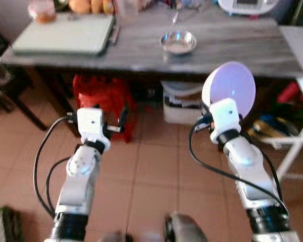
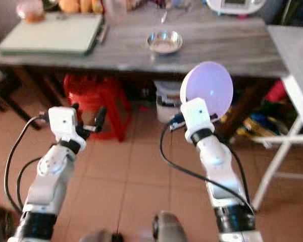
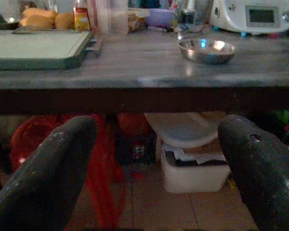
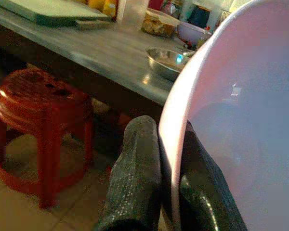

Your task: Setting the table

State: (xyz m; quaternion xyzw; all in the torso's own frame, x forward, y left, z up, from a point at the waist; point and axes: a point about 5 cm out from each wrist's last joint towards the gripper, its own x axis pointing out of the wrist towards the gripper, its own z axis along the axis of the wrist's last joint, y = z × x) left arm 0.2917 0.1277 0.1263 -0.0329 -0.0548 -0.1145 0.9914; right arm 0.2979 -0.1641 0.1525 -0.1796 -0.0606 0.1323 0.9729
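A pale lilac plate (image 1: 232, 85) stands on edge in the air, just in front of the grey table's (image 1: 242, 53) near edge. My right gripper (image 4: 169, 163) is shut on its rim, one black finger (image 4: 137, 168) on either face. On the tabletop beyond sits a steel bowl (image 1: 178, 42). My left gripper (image 3: 156, 163) is held out level a little higher than the tabletop, open, with nothing between its fingers. It faces the table, with the red stool (image 1: 103, 98) under it.
A green board (image 1: 63, 34) lies at the table's left end, with fruit (image 1: 86, 5) and jars behind it. A white appliance (image 1: 247, 5) stands at the back right. Under the table is a white box (image 1: 182, 103). A white-framed table (image 1: 300, 106) stands on the right.
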